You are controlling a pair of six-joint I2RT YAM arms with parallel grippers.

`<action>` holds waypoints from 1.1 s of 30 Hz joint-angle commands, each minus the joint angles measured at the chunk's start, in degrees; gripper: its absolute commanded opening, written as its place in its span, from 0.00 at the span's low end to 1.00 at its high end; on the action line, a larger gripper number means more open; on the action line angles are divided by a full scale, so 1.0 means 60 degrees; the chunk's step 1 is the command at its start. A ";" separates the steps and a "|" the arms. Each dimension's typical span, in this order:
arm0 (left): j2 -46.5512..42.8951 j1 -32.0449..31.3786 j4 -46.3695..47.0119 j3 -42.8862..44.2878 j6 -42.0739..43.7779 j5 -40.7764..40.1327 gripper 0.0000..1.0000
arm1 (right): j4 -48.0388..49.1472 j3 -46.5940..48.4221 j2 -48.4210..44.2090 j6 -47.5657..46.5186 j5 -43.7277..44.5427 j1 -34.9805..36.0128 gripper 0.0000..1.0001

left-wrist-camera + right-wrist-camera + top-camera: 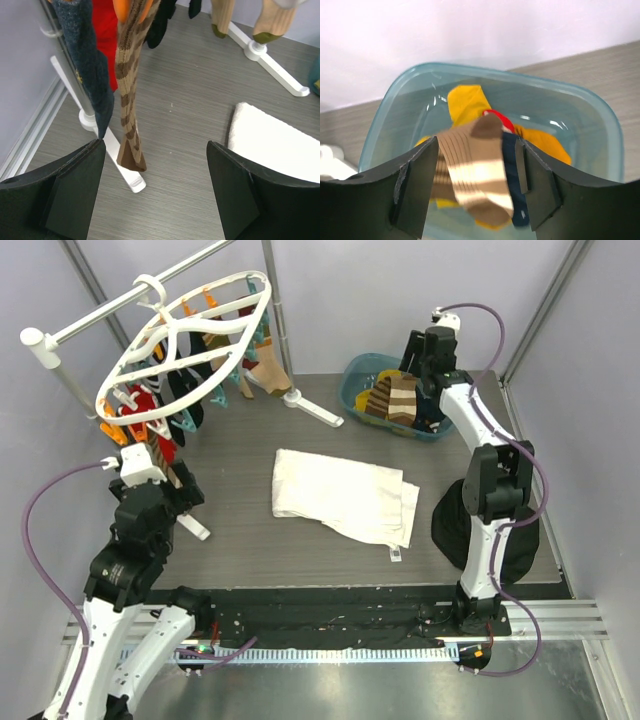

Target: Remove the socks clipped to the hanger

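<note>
Hanging from the white pole stand point(110, 315) over the far left corner of the bench point(250, 540), the hanger point(165, 325) carries the clipped socks point(185, 390) in red, black and tan along its rim. The left fingers point(156, 150) hover high near the bench's left edge, spread wide with nothing between them. A brown patterned sock point(127, 90) dangles just ahead of them, beside a dark blue one. At the far right corner the right fingers point(476, 145) stand well apart above a teal basin point(600, 125). A brown-and-cream striped sock point(480, 175) shows between them (whether it touches either finger cannot be told), over yellow and red socks in the basin. A white cloth point(340, 495) lies mid-bench.
</note>
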 commanded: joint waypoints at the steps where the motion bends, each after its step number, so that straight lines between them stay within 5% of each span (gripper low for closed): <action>1: 0.0340 0.0025 -0.0066 0.0415 -0.0257 -0.0830 0.86 | -0.1361 -0.0013 -0.1560 0.0093 -0.0066 0.0024 0.70; 7: -0.0039 0.0025 0.0796 0.0138 -0.0346 -0.1007 0.87 | 0.0496 -0.3245 -0.4269 0.0900 -0.1780 0.0448 0.68; 12: 0.0296 0.0025 0.0915 0.0268 -0.0082 -0.1723 0.87 | 0.2415 -0.6076 -0.6409 0.1046 -0.1445 0.1897 0.68; 26: 0.1512 0.0025 0.1499 0.0196 0.0547 -0.2340 0.82 | 0.2829 -0.7473 -0.8140 0.1017 -0.0800 0.4667 0.67; 33: 0.2274 0.0318 0.1414 0.0414 0.0490 -0.1550 0.65 | 0.2873 -0.7634 -0.8331 0.0755 -0.1237 0.5165 0.66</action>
